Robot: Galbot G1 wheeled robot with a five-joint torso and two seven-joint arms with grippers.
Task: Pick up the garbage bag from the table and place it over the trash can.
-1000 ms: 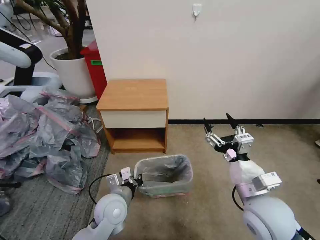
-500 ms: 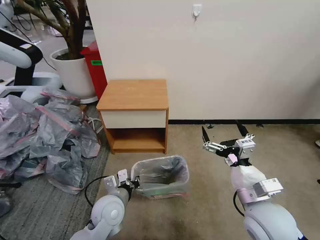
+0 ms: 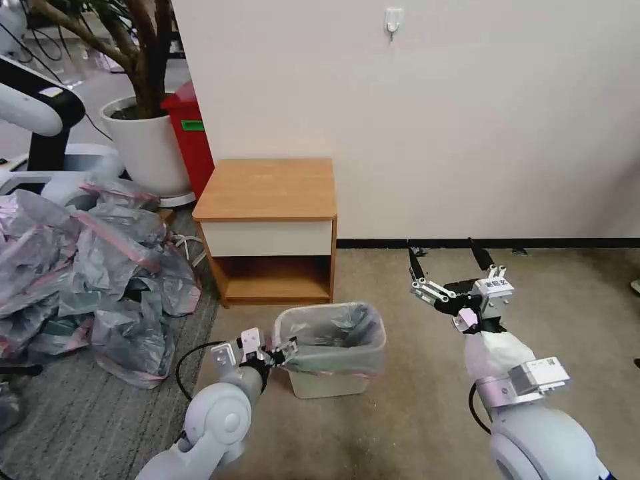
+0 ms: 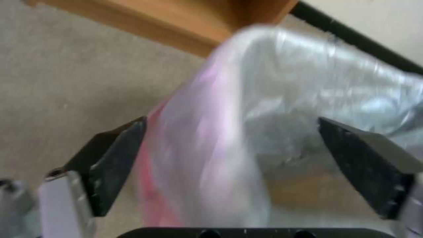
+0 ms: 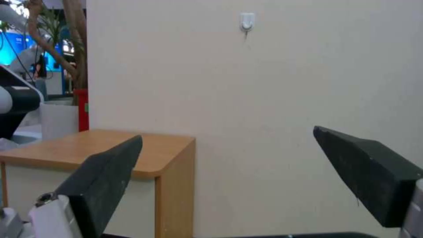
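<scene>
Low in the middle of the head view, the garbage bag (image 3: 331,333) is stretched over the trash can (image 3: 329,383), which stands on the carpet in front of the surface (image 3: 269,189). The left hand (image 3: 283,351) sits at the can's near-left corner with its fingers (image 4: 115,155) spread wide on either side of the bag's pink rim, not clamped on it. The right hand (image 3: 448,263) hangs right of centre, well apart from the can, wide open and holding nothing.

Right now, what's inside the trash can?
The garbage bag lines the trash can, its pink band folded over the rim. The crinkled plastic hides the can's bottom.
</scene>
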